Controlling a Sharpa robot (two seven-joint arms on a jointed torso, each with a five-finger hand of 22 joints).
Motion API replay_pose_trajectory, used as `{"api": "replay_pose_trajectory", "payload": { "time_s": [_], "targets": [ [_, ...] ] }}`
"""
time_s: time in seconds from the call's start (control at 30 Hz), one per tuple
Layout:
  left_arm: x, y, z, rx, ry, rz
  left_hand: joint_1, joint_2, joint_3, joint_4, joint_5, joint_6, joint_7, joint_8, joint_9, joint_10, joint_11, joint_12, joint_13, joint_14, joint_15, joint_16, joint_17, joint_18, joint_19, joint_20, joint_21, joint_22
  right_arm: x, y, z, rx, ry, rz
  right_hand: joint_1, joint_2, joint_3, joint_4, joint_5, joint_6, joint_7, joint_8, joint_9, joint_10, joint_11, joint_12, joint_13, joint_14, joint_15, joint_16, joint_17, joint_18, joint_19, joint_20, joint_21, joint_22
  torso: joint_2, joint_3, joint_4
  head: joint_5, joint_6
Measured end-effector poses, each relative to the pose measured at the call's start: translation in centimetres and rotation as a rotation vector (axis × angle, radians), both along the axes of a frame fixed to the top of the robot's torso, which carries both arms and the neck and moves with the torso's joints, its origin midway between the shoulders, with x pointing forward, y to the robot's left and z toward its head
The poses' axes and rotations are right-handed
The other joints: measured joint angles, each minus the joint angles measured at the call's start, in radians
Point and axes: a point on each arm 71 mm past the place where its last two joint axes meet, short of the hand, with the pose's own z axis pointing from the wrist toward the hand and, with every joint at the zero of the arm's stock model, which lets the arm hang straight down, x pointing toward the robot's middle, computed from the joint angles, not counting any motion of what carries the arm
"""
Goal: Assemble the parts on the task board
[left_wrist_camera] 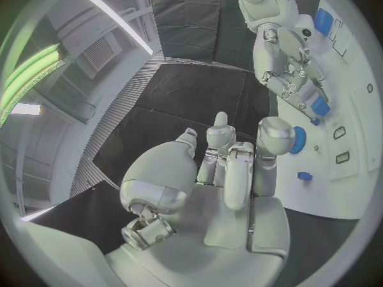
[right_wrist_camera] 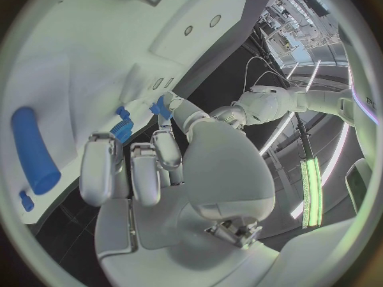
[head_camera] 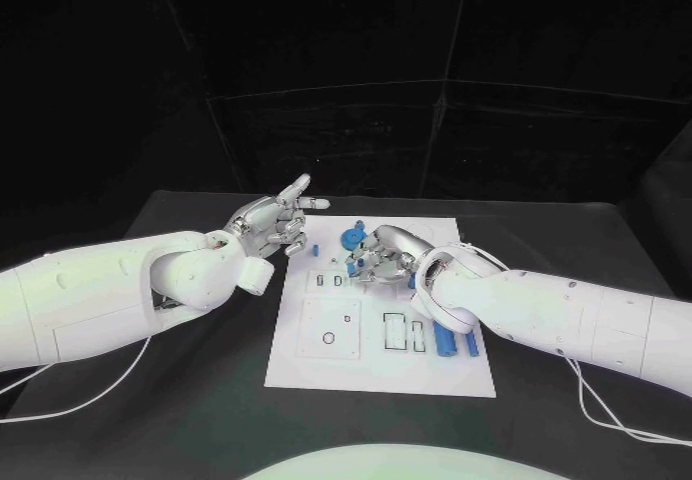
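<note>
Nearest the head camera, the white task board (head_camera: pixel 325 365) lies flat on the black table (head_camera: pixel 173 400), with a blue cylinder (head_camera: pixel 446 342) near its right edge. Farther up the board, the right hand (head_camera: pixel 378 257) bends over its upper middle, next to a round blue gear (head_camera: pixel 353 236). The left hand (head_camera: pixel 271 222) hovers beside the board's left edge, fingers apart, holding nothing.

From the left wrist, the left hand (left_wrist_camera: pixel 232 166) is plainly empty, and across the board the right hand (left_wrist_camera: pixel 297 76) reaches down to a blue part (left_wrist_camera: pixel 320 106).

At the right wrist, the right hand (right_wrist_camera: pixel 140 166) has its fingers curled around small blue parts (right_wrist_camera: pixel 122 129); I cannot tell whether they are actually pinched. The long blue cylinder (right_wrist_camera: pixel 34 150) lies apart.

The risk, as I judge it: a loose pinch could tip or drop the small part short of its socket.
</note>
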Motion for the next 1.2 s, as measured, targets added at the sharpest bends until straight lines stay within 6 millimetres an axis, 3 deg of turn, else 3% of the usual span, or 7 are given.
{"api": "replay_pose_trajectory", "payload": {
  "time_s": [0.53, 1.2],
  "targets": [
    [0.1, -0.2, 0.0, -0.001, -0.001, -0.004, 0.0, 0.0, 0.0, 0.0, 0.0, 0.0, 0.0, 0.0, 0.0, 0.0, 0.0, 0.0, -0.001, 0.0, 0.0, 0.0, 0.0, 0.0, 0.0, 0.0, 0.0, 0.0, -0.3, 1.1, -0.4, -0.037, 0.016, 0.0, -0.001, 0.007, -0.004, 0.002, -0.002, 0.0, 0.0, 0.0, 0.0, 0.0, 0.0, 0.0, -0.003, 0.0, 0.0, 0.0, 0.0, 0.0, 0.0, 0.0, 0.0, -0.004, 0.0, 0.0009, 0.0, 0.012, -0.01],
    [0.2, -0.3, 0.0, 0.0, -0.001, -0.005, 0.0, 0.0, 0.0, -0.006, 0.0, -0.003, 0.003, 0.0, 0.0, 0.0, 0.0, 0.0, -0.001, 0.0, 0.0, 0.0, 0.0, 0.0, 0.0, 0.0, 0.0, 0.0, -0.1, 1.3, -0.8, -0.094, 0.036, -0.015, -0.002, 0.007, -0.01, 0.007, -0.006, 0.0, 0.0, 0.0, 0.0, -0.015, 0.0, -0.008, -0.014, 0.0, 0.0, 0.0, 0.0, 0.0, 0.0, 0.0, 0.0, -0.006, 0.0, 0.0003, -0.001, 0.012, -0.018]
  ]
}}
